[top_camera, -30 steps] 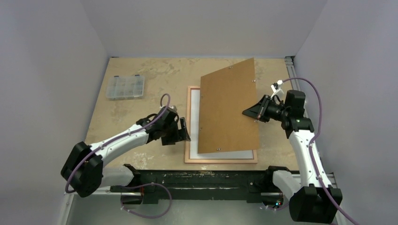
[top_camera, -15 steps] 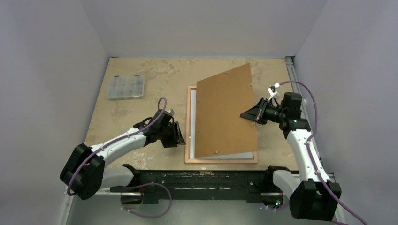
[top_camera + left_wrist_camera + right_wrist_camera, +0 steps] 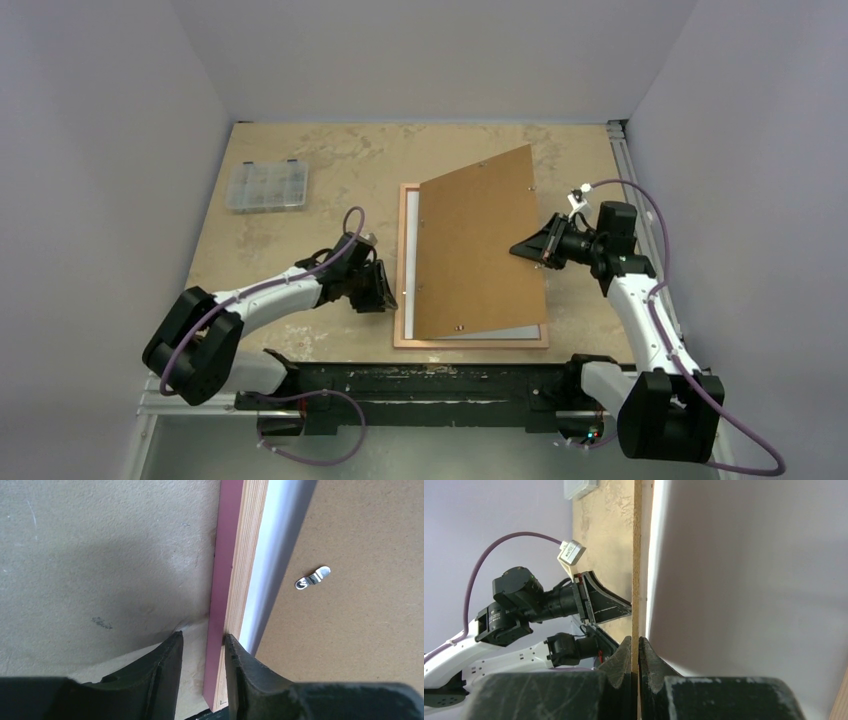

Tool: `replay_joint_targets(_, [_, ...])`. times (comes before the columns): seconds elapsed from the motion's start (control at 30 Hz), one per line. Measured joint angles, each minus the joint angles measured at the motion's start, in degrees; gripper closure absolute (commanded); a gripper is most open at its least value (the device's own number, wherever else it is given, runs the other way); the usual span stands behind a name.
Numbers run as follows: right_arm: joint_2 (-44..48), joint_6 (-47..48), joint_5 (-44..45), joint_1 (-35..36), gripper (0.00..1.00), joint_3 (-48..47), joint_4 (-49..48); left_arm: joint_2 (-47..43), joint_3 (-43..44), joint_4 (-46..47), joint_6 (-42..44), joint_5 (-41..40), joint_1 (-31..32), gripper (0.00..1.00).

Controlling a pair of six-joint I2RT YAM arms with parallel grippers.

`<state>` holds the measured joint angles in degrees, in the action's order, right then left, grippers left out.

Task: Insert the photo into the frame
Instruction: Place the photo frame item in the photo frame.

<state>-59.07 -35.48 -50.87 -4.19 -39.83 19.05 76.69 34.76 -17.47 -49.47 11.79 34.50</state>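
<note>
While the right gripper [image 3: 516, 247] pinches the right edge of the brown backing board [image 3: 480, 250], its fingers squeezed tight on the thin sheet, the board hangs at a slant over the frame [image 3: 470, 343], right side raised. From where I stand the frame lies flat on the table [image 3: 300, 230], about the middle, long sides running near to far. Inside it I see the photo [image 3: 272, 530], white back up, showing only as a strip along the left and a sliver at the near edge; the board covers the rest. Over on the left, the left gripper [image 3: 202, 637] is down at the frame's left rail, close to the near corner. Its jaws are partly open and stand one outside the pink wood and one over its top, with a thin gap on the outer side. A small metal clip [image 3: 312, 578] sits on the board. A clear parts box [image 3: 267, 186] rests far left.
</note>
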Motion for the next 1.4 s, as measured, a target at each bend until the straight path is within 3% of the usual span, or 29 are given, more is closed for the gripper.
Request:
replay_joint_targets(0.4, [-2.9, -0.5, -0.9, 0.0, 1.0, 0.3, -1.1, 2.1, 0.0, 3.7, 0.2, 3.0, -0.3, 0.82])
replay_joint_targets(1.0, [-12.7, 2.6, -3.8, -0.1, 1.0, -1.7, 0.2, 3.5, 1.5, 2.4, 0.5, 3.2, 0.1, 0.88])
replay_joint_targets(1.4, [-19.1, 8.1, -5.2, -0.2, 1.0, -4.7, 2.8, 6.0, 6.8, -4.3, 1.7, -0.7, 2.5, 0.92])
